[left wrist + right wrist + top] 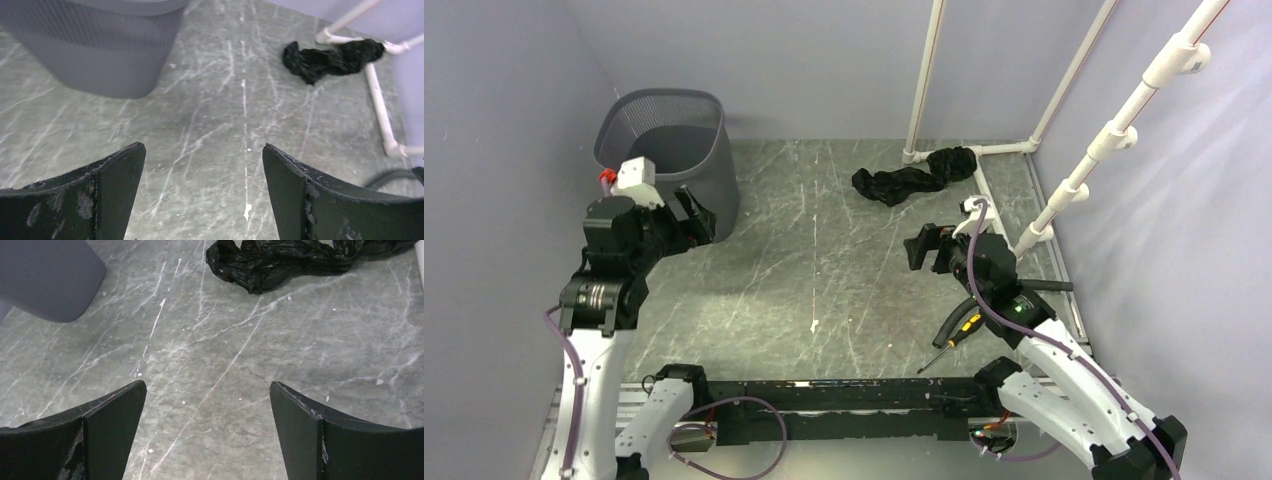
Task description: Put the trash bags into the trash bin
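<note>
A crumpled glossy black trash bag point(914, 177) lies on the floor at the back right, against the white pipe frame; it also shows in the left wrist view point(332, 59) and the right wrist view point(295, 260). The dark grey mesh trash bin point(667, 150) stands upright at the back left; it also shows in the left wrist view point(100, 40) and the right wrist view point(47, 275). My left gripper point(696, 212) is open and empty beside the bin's front. My right gripper point(927, 247) is open and empty, hovering a little in front of the bag.
A white pipe frame point(999, 150) runs along the back right floor and up the wall. A yellow-handled screwdriver point(954, 338) and a black hose point(959, 310) lie by the right arm. Grey walls close in left and right.
</note>
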